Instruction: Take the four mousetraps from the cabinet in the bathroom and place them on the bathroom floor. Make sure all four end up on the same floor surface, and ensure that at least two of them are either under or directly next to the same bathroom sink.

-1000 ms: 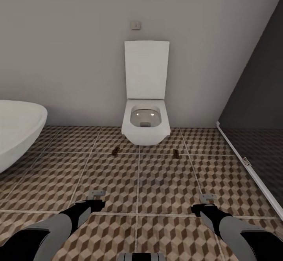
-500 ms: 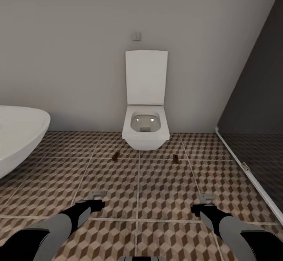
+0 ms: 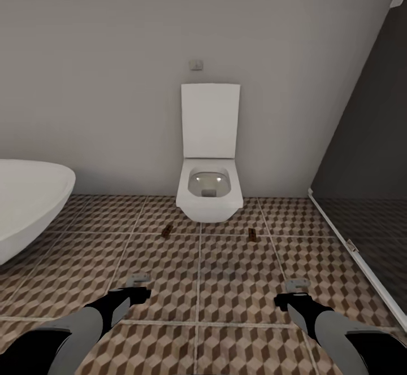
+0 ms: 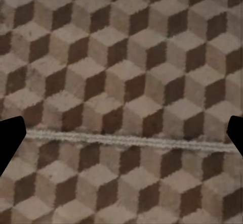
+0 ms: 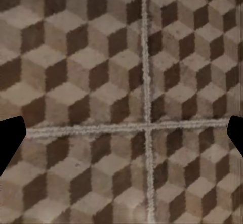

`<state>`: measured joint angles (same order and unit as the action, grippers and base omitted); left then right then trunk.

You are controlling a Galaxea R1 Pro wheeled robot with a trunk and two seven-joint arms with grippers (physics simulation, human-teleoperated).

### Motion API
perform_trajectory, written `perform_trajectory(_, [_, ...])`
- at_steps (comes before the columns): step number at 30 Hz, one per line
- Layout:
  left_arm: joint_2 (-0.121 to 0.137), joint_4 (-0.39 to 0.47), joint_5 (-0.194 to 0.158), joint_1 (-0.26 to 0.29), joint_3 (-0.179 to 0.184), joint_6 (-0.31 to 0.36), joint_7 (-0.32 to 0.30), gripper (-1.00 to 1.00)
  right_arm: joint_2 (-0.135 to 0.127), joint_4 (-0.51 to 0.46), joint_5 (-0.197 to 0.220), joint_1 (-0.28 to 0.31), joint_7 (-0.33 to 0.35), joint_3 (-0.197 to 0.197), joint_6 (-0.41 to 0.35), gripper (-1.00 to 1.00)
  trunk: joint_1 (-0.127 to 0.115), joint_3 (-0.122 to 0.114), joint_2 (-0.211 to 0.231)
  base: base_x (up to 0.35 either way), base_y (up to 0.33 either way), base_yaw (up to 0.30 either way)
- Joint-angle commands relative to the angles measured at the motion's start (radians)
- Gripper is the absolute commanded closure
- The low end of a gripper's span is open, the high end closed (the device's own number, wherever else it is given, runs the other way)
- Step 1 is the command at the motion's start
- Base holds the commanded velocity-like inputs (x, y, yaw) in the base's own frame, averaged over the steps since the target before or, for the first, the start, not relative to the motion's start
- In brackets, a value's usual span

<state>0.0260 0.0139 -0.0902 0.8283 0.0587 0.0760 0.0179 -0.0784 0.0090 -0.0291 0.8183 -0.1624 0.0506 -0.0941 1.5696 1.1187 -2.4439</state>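
Note:
Two mousetraps lie on the bathroom floor in the head view, one at the toilet's left front and one at its right front. Both are small dark-brown boards, each well ahead of my arms. My left gripper and right gripper hover low over the tiles, open and holding nothing. In the wrist views the left gripper and right gripper show black fingertips wide apart over bare patterned tile. The cabinet and the sink are out of view.
A white wall-hung toilet with its lid up stands against the grey wall ahead. A white oval bathtub juts in from the left. A dark glass shower screen with a white sill runs along the right.
The whole head view has shifted: the toilet and both traps sit lower and look slightly smaller, so the camera has drawn back. Both arms keep the same pose.

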Motion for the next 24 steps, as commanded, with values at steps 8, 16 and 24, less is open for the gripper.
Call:
perform_trajectory(8, [0.000,0.001,-0.009,0.000,0.007,0.005,0.002,-1.00,0.001,0.001,-0.003,0.001,-0.003,0.005,-0.004,-1.00,-0.031,-0.024,0.056,0.000,0.000,0.000])
perform_trajectory(16, [0.000,0.001,-0.009,0.000,0.007,0.005,0.002,-1.00,0.002,0.001,-0.003,0.001,-0.003,0.005,-0.004,-1.00,-0.062,-0.049,0.112,0.000,0.000,0.000])
perform_trajectory(24, [0.001,0.001,-0.010,0.000,0.006,0.005,0.003,-1.00,0.001,0.002,-0.003,0.001,-0.003,0.005,-0.004,-1.00,-0.092,-0.075,0.168,0.000,0.000,0.000])
